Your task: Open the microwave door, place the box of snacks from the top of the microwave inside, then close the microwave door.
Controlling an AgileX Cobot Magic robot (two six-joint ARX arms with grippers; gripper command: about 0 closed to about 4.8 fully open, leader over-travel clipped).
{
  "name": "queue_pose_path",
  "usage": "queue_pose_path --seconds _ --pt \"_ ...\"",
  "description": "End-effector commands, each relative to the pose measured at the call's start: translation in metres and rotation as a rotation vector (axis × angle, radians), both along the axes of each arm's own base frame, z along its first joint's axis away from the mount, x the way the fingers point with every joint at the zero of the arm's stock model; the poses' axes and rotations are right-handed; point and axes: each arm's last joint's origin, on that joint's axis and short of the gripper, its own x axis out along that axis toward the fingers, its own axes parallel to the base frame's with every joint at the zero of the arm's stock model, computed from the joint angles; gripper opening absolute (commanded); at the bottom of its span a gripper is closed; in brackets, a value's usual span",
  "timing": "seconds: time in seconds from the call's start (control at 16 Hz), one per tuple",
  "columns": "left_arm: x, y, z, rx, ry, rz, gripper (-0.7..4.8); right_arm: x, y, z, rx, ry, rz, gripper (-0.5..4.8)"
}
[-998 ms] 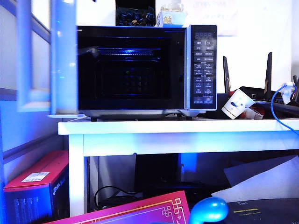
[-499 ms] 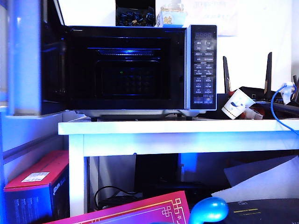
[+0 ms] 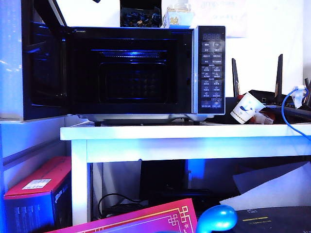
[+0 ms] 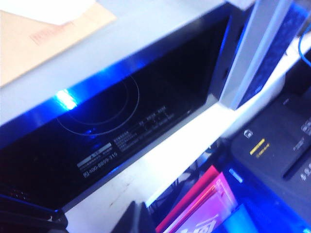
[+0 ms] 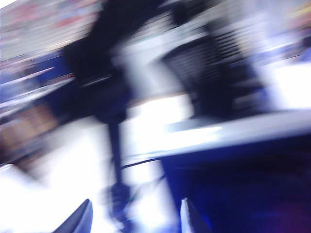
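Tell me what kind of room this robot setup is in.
Probably a makeshift lab or office corner, not a kitchen: the microwave sits on a plain white table beside a network router with a blue cable, and cardboard boxes are stacked on the floor below.

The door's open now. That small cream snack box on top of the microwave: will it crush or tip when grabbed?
The box of snacks looks like thin printed card, so it may dent under a firm squeeze. It is small beside the microwave, so probably light and easily pushed backward. It stands near the dark box, which a sideways nudge might bump. Neither end effector is near it yet.
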Motion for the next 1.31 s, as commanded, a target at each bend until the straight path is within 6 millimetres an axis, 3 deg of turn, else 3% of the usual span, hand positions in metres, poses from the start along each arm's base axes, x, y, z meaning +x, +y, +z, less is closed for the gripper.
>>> queue_pose_path --seconds 0.06,0.75,1.06,1.12,1.18,1.31 --pt "-0.004 0.001 0.003 0.029 -0.023 -0.02 -0.06 0.011 -0.021 0.012 0.064 -0.08 -0.145 2.42" --pt "-0.003 0.0 -0.001 0.024 0.003 -0.069 -0.06 0.032 -0.034 0.023 0.238 -0.071 -0.821 2.37" --pt "0.0 -0.003 0.007 -0.033 -0.079 -0.124 -0.06 0.036 -0.043 0.026 0.185 -0.288 -1.285 2.47" --pt "0.0 -0.003 0.007 -0.034 -0.084 -0.124 -0.06 0.037 -0.045 0.027 0.174 -0.3 -1.356 3.43" --pt "0.0 -0.003 0.007 -0.034 -0.086 -0.124 -0.06 0.037 -0.046 0.027 0.171 -0.299 -1.417 4.79" --pt "0.0 -0.003 0.008 -0.035 -0.087 -0.124 -0.06 0.039 -0.044 0.023 0.145 -0.283 -1.525 4.79"
